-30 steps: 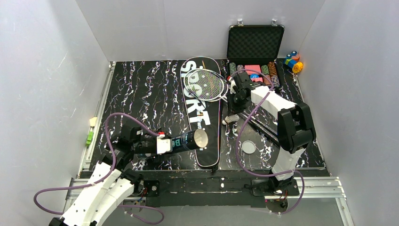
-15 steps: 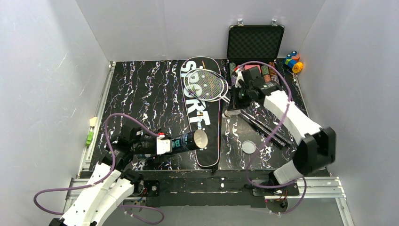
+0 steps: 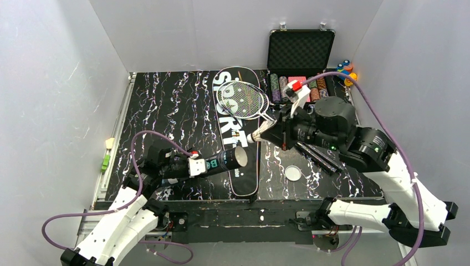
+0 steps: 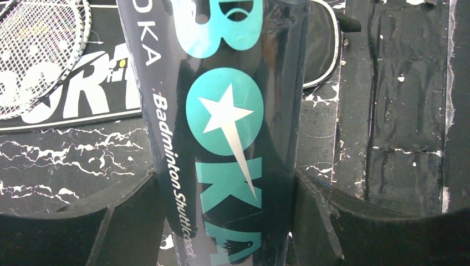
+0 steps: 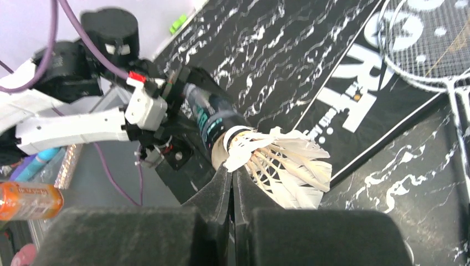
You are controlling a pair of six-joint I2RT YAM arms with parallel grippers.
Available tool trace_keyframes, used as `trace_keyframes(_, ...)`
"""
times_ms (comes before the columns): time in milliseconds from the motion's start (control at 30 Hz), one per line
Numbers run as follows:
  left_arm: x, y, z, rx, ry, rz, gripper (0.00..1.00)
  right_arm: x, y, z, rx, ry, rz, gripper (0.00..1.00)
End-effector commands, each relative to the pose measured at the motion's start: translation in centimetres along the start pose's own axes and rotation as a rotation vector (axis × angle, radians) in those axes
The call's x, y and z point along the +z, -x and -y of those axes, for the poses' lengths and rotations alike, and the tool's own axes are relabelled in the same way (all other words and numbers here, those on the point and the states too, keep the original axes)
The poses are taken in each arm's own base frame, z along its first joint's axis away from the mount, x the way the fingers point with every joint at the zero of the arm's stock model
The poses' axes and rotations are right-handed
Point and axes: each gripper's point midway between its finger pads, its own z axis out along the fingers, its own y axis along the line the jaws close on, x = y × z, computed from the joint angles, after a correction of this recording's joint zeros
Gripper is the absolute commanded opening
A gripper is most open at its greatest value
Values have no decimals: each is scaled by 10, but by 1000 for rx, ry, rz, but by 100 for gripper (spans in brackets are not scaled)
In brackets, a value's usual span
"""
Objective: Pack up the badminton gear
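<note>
One white feather shuttlecock (image 5: 282, 166) hangs above the bench (image 3: 166, 105), pinched in the tightly closed right hand (image 5: 231, 176), its narrow end just beside the open mouth of the long black tube with teal lettering (image 3: 224, 161). That tube is clamped across its body by the left hand (image 3: 193, 167), mouth over the long black racket-shaped "SPORT" bag (image 3: 227, 124). Thin-framed rackets (image 3: 244, 100) rest on the bag's far end. The tube's round lid (image 3: 293, 173) lies flat, right of the bag.
</note>
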Motion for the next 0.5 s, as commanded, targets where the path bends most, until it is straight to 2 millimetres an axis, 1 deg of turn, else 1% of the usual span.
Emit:
trace_keyframes(0,-2,11,-12,16,44,31,12,17,-28,7,20,-85,-101,4)
trace_keyframes(133,-4,15,-13,14,50,38,11,27,-35,6,16,-87,-120,4)
trace_keyframes(267,-5,19,-14,11,53,45,11,34,-37,4,11,-80,-127,4)
trace_keyframes(367,-5,20,-15,11,53,46,11,40,-42,2,12,-73,-148,4)
trace_keyframes(467,-5,21,-15,13,53,51,11,46,-47,-4,26,-41,-160,4)
